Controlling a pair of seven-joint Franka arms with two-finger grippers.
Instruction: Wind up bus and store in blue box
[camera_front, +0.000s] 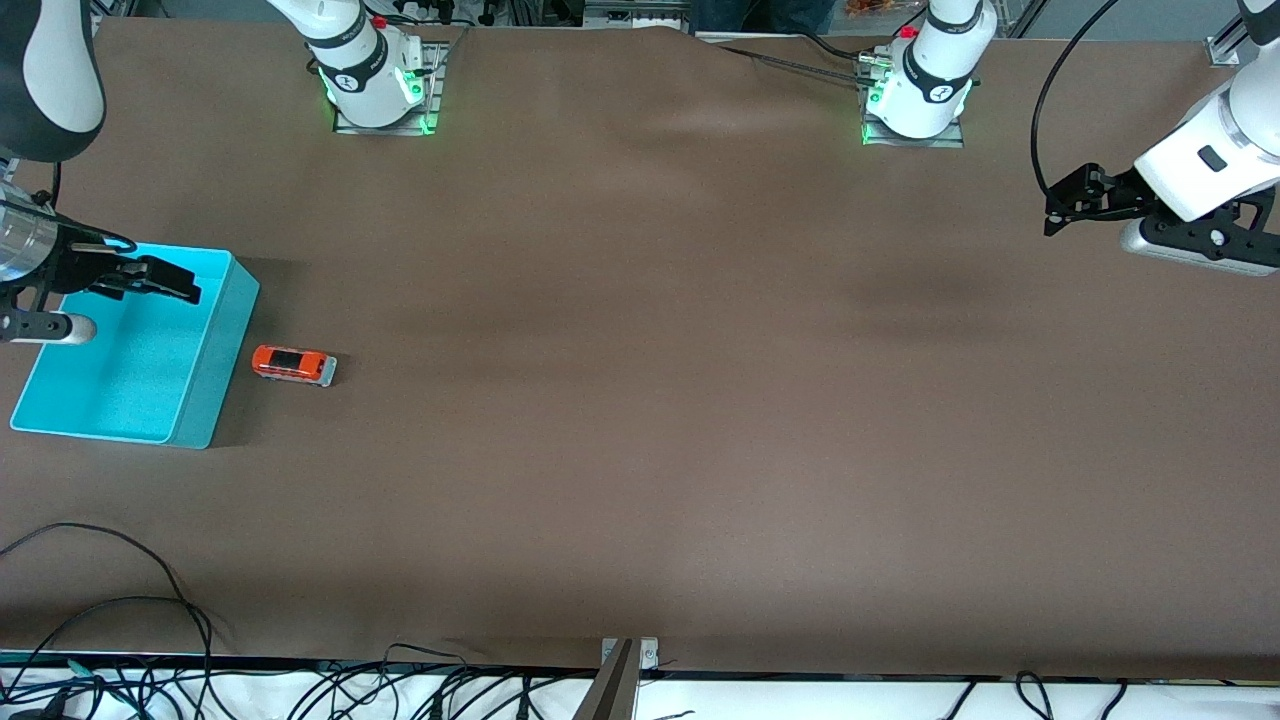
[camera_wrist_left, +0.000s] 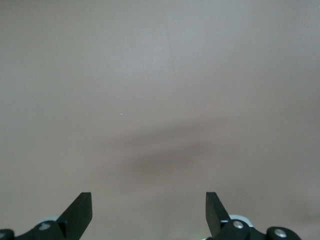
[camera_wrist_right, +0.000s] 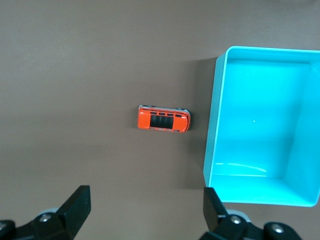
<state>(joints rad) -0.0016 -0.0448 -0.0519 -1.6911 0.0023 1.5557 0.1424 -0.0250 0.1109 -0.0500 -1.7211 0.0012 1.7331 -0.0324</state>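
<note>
The bus (camera_front: 293, 364) is a small orange-red toy with a silver-grey front. It stands on the brown table right beside the blue box (camera_front: 215, 350), on the side toward the left arm's end. The box is a cyan bin with nothing in it. My right gripper (camera_front: 185, 285) is open and empty, up in the air over the box. In the right wrist view, the bus (camera_wrist_right: 164, 119) and the box (camera_wrist_right: 212, 115) lie below the open right gripper (camera_wrist_right: 147, 200). My left gripper (camera_front: 1055, 215) waits open and empty over bare table at the left arm's end, and the left wrist view shows only table under it (camera_wrist_left: 149, 205).
The two arm bases (camera_front: 375, 85) (camera_front: 915, 95) stand along the table edge farthest from the front camera. Loose black cables (camera_front: 120, 600) and a metal bracket (camera_front: 628, 655) lie at the edge nearest to the camera. Brown cloth covers the table.
</note>
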